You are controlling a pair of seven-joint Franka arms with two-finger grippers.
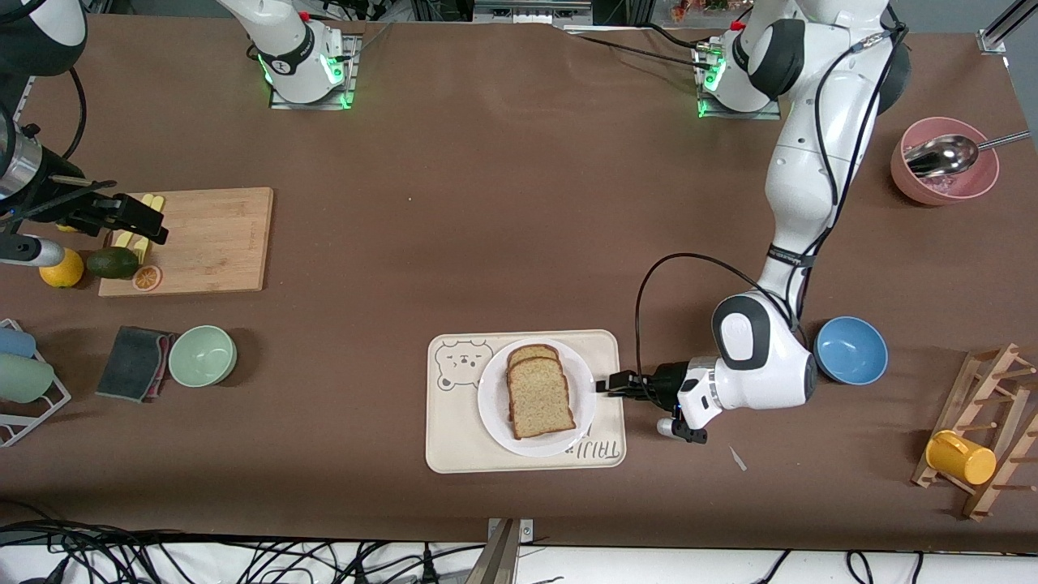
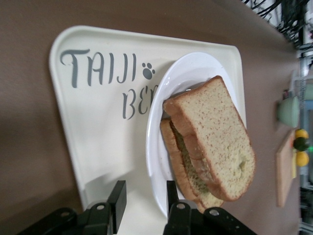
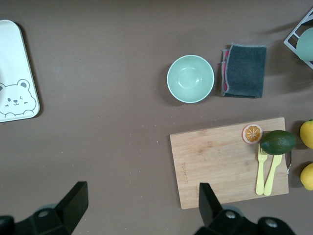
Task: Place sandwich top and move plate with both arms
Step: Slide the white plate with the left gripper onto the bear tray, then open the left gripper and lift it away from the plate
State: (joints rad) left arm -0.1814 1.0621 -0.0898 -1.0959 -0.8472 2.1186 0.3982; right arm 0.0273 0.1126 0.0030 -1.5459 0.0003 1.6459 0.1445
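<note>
The left hand [image 1: 602, 384] sits low at the rim of the plate [image 1: 493, 405], fingers apart, one on each side of the rim. The plate rests in the bear-print tray [image 1: 448, 438] and carries the sandwich, with the sandwich top [image 1: 539, 397] uppermost. The right hand [image 1: 150, 221], fingers wide apart, waits above the cutting board [image 1: 215, 239]. A pink bowl [image 1: 977, 182] holds a metal spoon [image 1: 941, 156]. On the worktop [image 1: 486, 203], the green bowl [image 1: 202, 354] and blue bowl [image 1: 850, 350] hold nothing.

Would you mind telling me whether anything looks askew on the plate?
Yes: the sandwich top sits skewed on the slices beneath, overhanging them but not the rim of the plate. The left gripper, jaws open, is at that rim.
</note>
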